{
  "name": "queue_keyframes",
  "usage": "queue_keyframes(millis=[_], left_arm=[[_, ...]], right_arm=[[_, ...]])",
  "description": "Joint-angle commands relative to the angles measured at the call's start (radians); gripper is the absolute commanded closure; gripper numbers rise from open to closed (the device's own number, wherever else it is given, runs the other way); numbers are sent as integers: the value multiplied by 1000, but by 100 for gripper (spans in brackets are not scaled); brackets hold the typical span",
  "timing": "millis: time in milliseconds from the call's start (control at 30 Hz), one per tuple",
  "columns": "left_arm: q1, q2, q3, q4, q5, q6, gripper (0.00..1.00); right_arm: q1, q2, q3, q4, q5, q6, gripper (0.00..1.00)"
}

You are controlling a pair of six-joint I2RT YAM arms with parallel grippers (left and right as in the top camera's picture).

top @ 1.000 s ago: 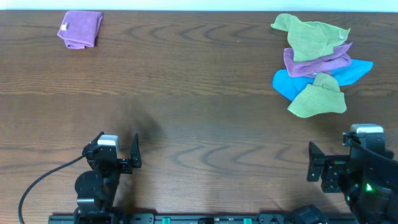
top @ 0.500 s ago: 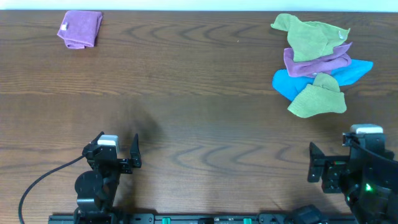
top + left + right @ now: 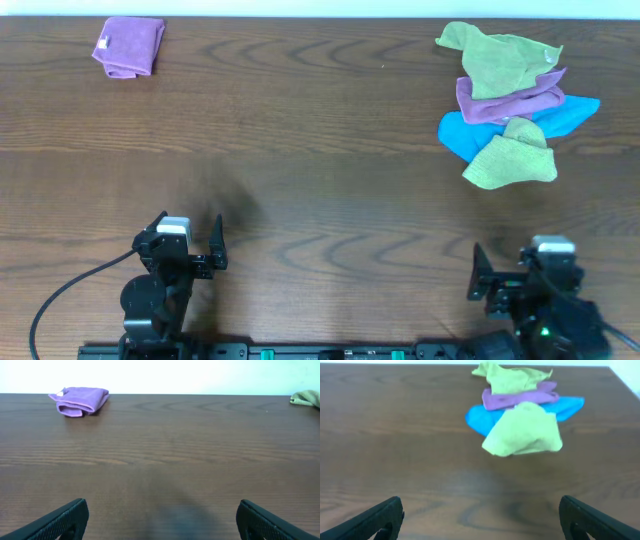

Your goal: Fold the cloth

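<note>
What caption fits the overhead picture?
Purple cloth back left, cloth pile back right, left pincer and right pincer open up front.

Obs.: my left gripper (image 3: 190, 238) is matt black, with two flat, wedge-shaped fingers (image 3: 57, 521). A pale grey block (image 3: 174, 227) caps its wrist, up-table of the base rail (image 3: 300, 352). A black cable (image 3: 60, 295) curves in a loop to the left, above that rail. My right gripper (image 3: 508, 282) has the same black finish, a matching pale cap (image 3: 552, 245), and a small green light (image 3: 545, 330) just above the rail. The rail itself is black and carries teal-green marks (image 3: 265, 353).
</note>
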Motion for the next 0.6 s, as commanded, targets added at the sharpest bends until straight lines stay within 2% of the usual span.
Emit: queue_keyframes(millis=[0,200,567], left_arm=[[-4,-6,-24,-6,-19,-11,5],[-4,-6,-24,-6,-19,-11,5],[-4,-6,-24,-6,-19,-11,4]], right_arm=[[-21,-75,-102,37,-23,20,1],[-24,-168,-254,124,-24,91,1],[-23,-170,-393,131,-89,91,1]])
